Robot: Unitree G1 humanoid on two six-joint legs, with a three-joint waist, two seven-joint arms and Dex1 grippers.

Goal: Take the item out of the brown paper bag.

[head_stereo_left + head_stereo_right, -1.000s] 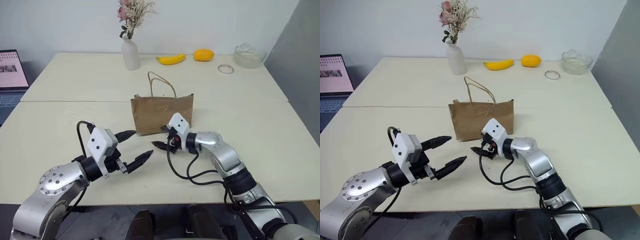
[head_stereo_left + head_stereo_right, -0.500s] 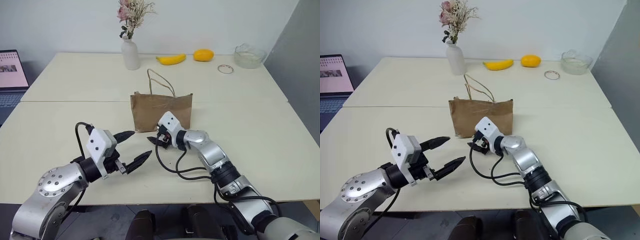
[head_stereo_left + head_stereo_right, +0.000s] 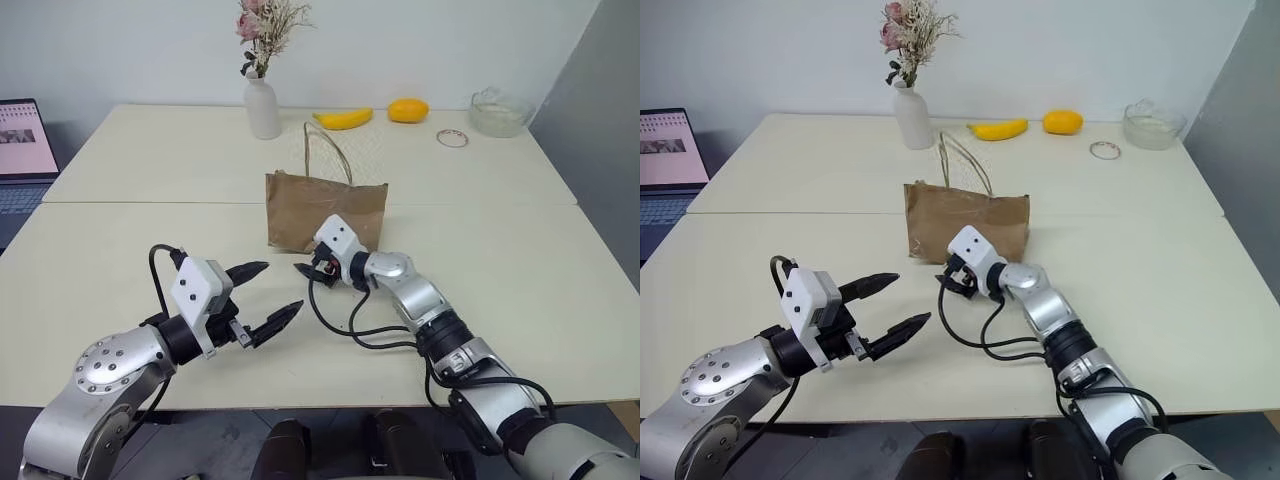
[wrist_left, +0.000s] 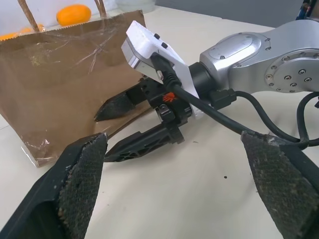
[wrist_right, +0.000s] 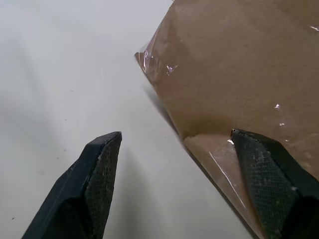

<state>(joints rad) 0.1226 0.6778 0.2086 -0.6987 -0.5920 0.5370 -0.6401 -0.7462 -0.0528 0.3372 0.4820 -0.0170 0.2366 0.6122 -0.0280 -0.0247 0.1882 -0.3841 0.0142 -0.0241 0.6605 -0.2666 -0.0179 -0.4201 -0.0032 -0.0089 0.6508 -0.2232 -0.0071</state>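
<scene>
In the left eye view we see the brown paper bag (image 3: pixel 326 212) standing mid-frame on the table (image 3: pixel 520 240), string handles up. Our right gripper (image 3: pixel 308 270) sits at its lower front edge, fingers apart and empty. Our left gripper (image 3: pixel 266 296), lower left of frame, hangs wide apart, also empty. The item is hidden, presumably inside the bag.

In the left wrist view, the right gripper's black fingers point at the bag's taped face near its bottom corner.

In the right wrist view, one finger lies over the bag's bottom edge, the other over bare table.

We judge we should steady the bag low, then reach in from the top.

A vase (image 3: pixel 262 108), banana (image 3: pixel 341 119), orange fruit (image 3: pixel 407 110), glass bowl (image 3: pixel 498 112) and laptop (image 3: pixel 24 145) sit far off; nothing blocks us.
</scene>
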